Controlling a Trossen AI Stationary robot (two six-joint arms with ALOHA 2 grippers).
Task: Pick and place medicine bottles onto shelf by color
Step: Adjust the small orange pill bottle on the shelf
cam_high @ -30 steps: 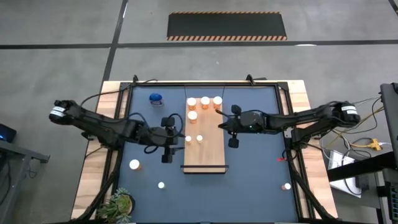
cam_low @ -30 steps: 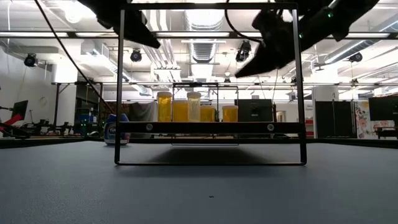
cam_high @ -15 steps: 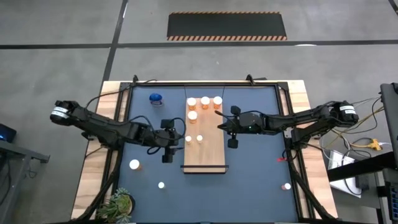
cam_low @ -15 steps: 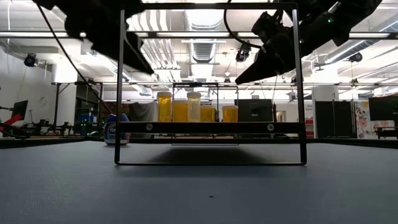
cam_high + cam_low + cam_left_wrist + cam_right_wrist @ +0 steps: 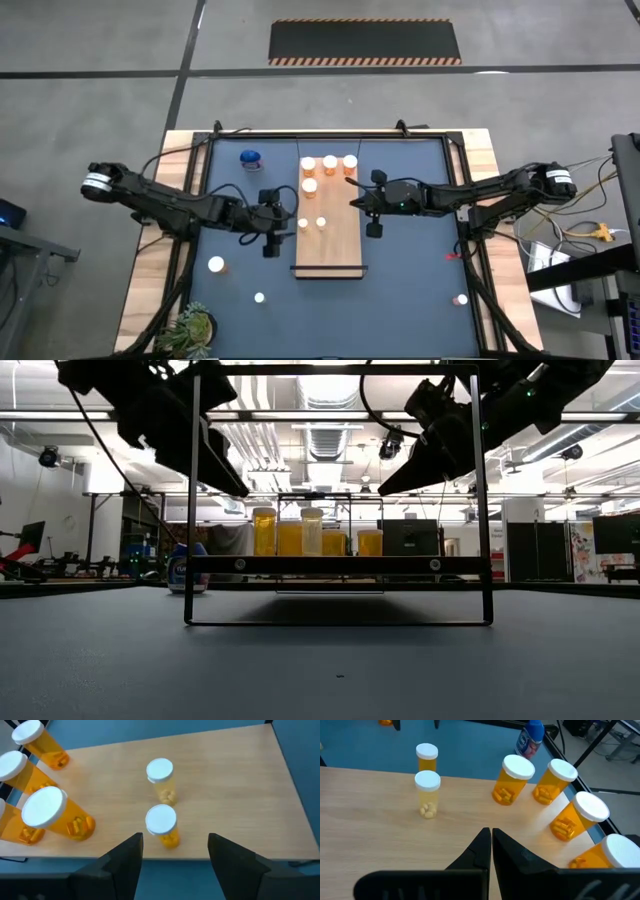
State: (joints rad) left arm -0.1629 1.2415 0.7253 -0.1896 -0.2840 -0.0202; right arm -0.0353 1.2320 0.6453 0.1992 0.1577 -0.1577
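Observation:
The shelf [image 5: 335,245] is a light wooden board in the middle of the blue table. Several larger orange bottles [image 5: 330,162] stand upright at its far end, and two small white-capped bottles [image 5: 312,222] stand near its left edge. A blue bottle [image 5: 250,158] stands on the table at the far left. My left gripper [image 5: 175,850] hangs open just off the shelf's left edge, short of the nearer small bottle [image 5: 161,824] and touching nothing. My right gripper [image 5: 490,834] is shut and empty above the shelf's right side.
Loose orange bottles stand on the table at the near left [image 5: 216,264], nearer still [image 5: 259,297] and at the near right [image 5: 461,299]. A green plant [image 5: 190,328] sits at the near left corner. The shelf's black frame [image 5: 484,500] rises around the board.
My left gripper has sunk toward the shelf's left edge, tipping a little further down, and has stayed open. The bottles and my right gripper have kept their places.

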